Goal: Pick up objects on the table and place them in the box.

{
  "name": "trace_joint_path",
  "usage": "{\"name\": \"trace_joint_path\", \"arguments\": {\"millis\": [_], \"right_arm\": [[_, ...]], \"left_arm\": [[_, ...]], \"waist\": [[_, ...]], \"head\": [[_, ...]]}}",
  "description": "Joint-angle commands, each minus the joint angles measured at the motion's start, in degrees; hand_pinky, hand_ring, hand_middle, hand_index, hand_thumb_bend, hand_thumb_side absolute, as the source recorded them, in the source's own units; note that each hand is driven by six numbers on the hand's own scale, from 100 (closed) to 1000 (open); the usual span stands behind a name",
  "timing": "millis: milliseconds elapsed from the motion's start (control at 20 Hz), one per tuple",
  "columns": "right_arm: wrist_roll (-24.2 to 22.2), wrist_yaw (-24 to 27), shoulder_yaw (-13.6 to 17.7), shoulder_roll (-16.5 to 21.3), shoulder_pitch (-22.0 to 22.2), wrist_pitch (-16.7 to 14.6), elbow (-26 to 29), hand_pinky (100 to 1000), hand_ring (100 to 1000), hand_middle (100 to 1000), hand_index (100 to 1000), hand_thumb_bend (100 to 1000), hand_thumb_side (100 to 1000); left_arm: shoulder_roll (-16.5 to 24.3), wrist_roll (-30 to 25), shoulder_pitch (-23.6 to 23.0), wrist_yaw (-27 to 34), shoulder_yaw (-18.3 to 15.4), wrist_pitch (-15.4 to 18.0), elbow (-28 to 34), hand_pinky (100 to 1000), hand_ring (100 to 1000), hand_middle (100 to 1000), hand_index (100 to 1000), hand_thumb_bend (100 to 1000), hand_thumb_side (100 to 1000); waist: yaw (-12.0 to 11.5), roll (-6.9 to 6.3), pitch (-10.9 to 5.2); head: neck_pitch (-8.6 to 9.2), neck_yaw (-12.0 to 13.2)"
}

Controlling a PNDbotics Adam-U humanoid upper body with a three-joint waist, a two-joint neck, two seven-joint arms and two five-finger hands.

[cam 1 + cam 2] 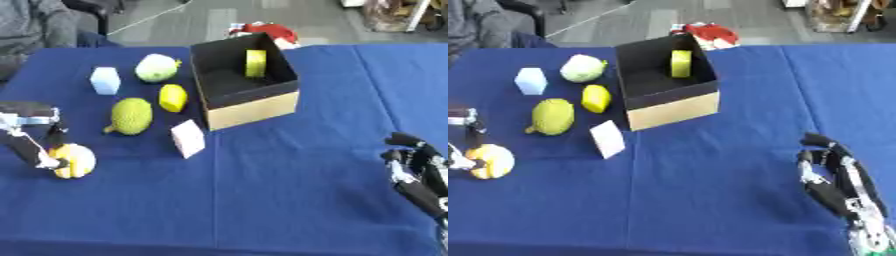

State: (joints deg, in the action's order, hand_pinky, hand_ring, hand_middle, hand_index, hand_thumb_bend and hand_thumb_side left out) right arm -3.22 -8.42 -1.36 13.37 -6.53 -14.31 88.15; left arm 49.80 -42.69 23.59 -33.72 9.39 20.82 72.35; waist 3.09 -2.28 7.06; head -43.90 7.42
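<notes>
Orange-yellow round fruit (pixel 77 160) sits clasped in the left hand (pixel 35 145) on the blue tablecloth (pixel 280 190); the right hand (pixel 833 175) rests idle, fingers relaxed, well apart from the box (pixel 254 107).

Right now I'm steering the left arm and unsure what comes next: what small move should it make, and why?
Probably lift the left hand straight up: its fingers already curl around the yellow-orange object, which seems to rest on the table, and the box stands well off to its right.
</notes>
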Motion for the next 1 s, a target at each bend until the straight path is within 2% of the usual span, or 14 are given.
{"name": "trace_joint_path", "arguments": {"millis": [50,250,500,750,1000], "right_arm": [[0.2,-0.2,0.5,1.0,-0.4,0.0,0.5,745,659,735,835,100,293],[0.3,-0.2,0.5,1.0,-0.3,0.0,0.5,745,659,735,835,100,293],[0.1,-0.1,0.3,0.9,-0.2,0.0,0.4,745,659,735,834,100,293],[-0.2,0.0,0.0,0.6,-0.1,0.0,0.3,745,659,735,834,100,291],[-0.6,0.4,-0.5,0.0,-0.3,0.0,0.1,746,658,735,835,100,288]], "left_arm": [[1.3,-6.6,1.5,2.4,-2.6,6.5,3.0,752,510,377,456,292,307],[0.5,-4.0,4.5,4.3,-5.5,4.9,6.2,752,507,374,454,230,285],[-3.1,-2.1,13.7,3.6,-6.9,3.4,6.4,756,509,375,455,199,261],[-12.9,-3.3,26.7,0.2,-5.4,3.6,-0.3,753,509,376,456,157,246],[-24.9,-2.1,37.6,-8.8,-5.0,2.9,-12.2,743,509,382,463,141,237]], "waist": [[-0.1,-0.79,-1.55],[-0.1,-0.77,-1.62],[0.3,-0.68,-1.92],[0.9,-0.21,-2.18],[1.8,0.61,-2.09]], "head": [[-0.22,-0.2],[-0.22,-0.4],[-0.22,-0.4],[-0.22,-0.3],[-0.22,0.2]]}}
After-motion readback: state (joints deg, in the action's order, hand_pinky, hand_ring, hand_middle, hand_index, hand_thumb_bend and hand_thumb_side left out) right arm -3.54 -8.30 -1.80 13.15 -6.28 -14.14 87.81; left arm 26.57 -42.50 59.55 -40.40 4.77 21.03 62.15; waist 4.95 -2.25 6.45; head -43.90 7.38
